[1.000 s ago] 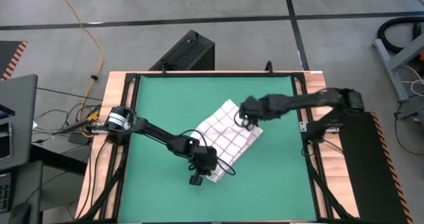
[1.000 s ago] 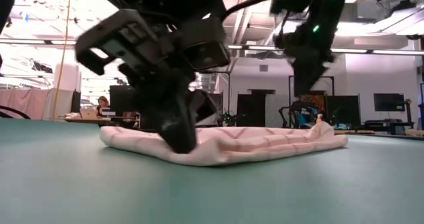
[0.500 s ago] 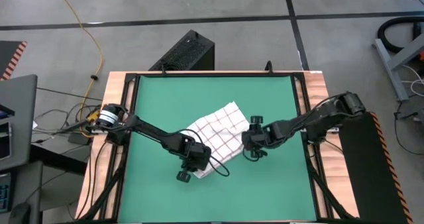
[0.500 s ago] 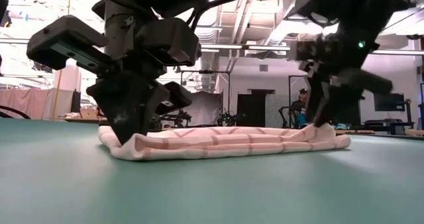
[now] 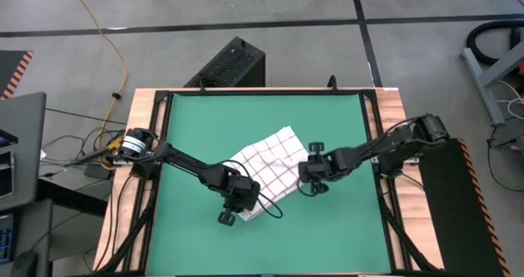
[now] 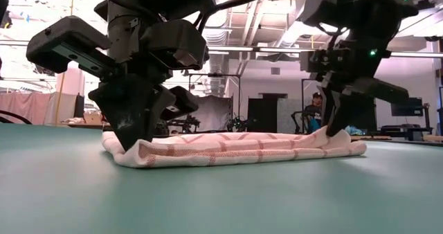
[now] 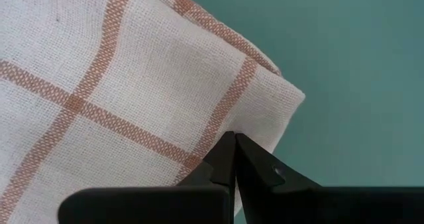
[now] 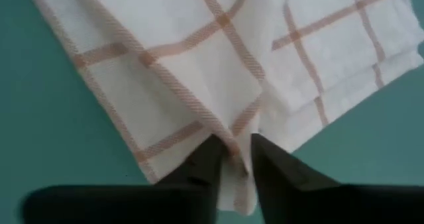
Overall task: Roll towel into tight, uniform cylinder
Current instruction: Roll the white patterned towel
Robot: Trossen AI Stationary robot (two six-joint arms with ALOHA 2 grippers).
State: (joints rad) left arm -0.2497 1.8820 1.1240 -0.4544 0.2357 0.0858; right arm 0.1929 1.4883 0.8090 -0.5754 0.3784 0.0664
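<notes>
The towel [image 5: 266, 169], white with red-brown grid lines, lies folded into a flat slanting band on the green mat [image 5: 196, 121]. In the low view it shows as a low stack of several layers [image 6: 242, 149]. My left gripper [image 5: 238, 202] is shut at the towel's near end. My right gripper [image 5: 312, 177] is closing on the towel's right edge. Both point down at the mat. My left gripper comes from above with its tips closed together on the cloth beside the towel's near corner [image 7: 265, 111]. The fingers hide whether cloth lies between them. The towel's end curls up a little against the finger [image 6: 121, 145] and otherwise lies on the mat. My right gripper is closing on a raised fold of the cloth [image 8: 233, 148] between its two fingers [image 8: 271, 161], at the towel's right edge. The fingers come from above, pointing down. The towel lies on the mat around them, slack, with layered edges beside the fold.
Bare green mat lies on all sides of the towel, inside a black and wooden frame [image 5: 149, 105]. A black box [image 5: 232, 64] stands on the floor beyond the far edge. A thin cable [image 5: 278, 205] loops from my left gripper over the towel's near end.
My right gripper has come down and toward the near edge, onto the towel's right edge. My left gripper has gone toward the table's left with the towel's near end. The towel now lies narrower and farther left. In the last half second nothing has moved.
</notes>
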